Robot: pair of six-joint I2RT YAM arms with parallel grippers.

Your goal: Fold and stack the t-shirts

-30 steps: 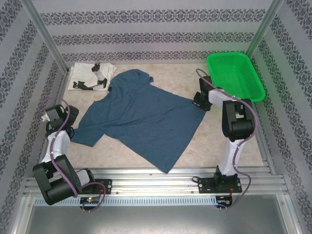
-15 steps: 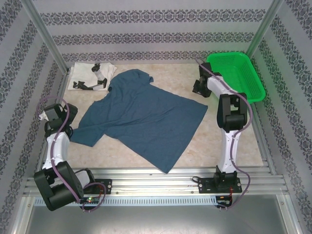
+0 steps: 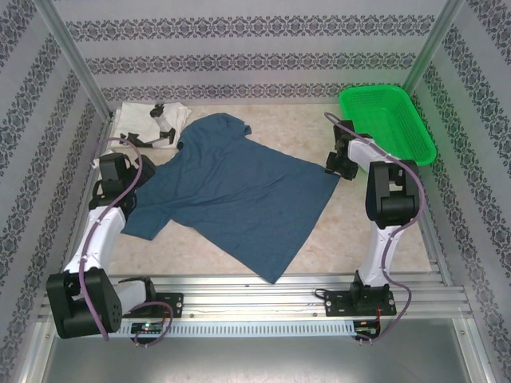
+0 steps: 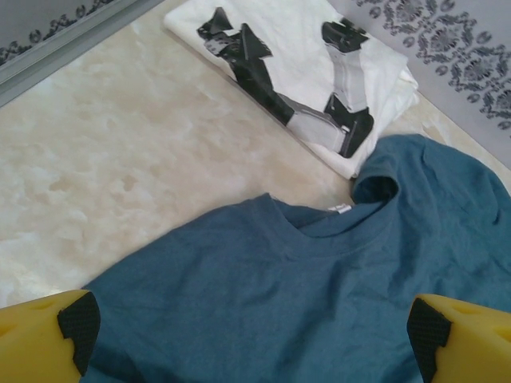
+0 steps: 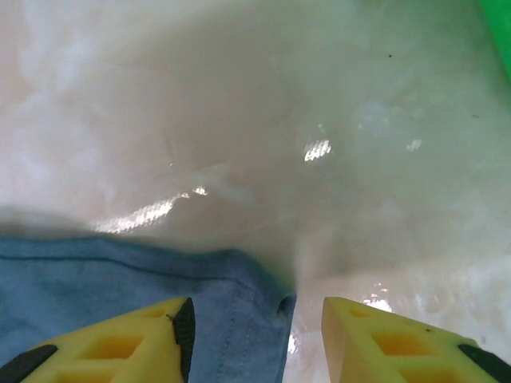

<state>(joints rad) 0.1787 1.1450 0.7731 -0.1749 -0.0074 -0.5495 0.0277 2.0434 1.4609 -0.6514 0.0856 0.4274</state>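
The table [image 3: 310,220] is the biggest thing in front of me. The blue shirt [image 3: 231,191] lies spread flat across its middle, not yet folded, collar toward the far left. The green basket [image 3: 383,120] sits at the far right corner, only a little apart from the cloth. The white shirt [image 3: 148,124] lies folded at the far left corner, and the blue collar touches its near right corner.

My left gripper [image 4: 249,331] hangs over the shoulder area just below the collar, fingers spread wide and holding nothing. My right gripper [image 5: 257,315] is low over the shirt's right hem corner [image 5: 263,299]. Its fingers are apart, with the corner poking up between them, and it is not clamped.

The risks, as I judge them:
- My right fingers may close beside the corner and not on it. That point of cloth is small and the tabletop looks slick, so it could slide away.
- If my left hand pinches only the top layer, the fold will bunch.
- Pulling the blue shirt could drag the collar and upset the folded white shirt.
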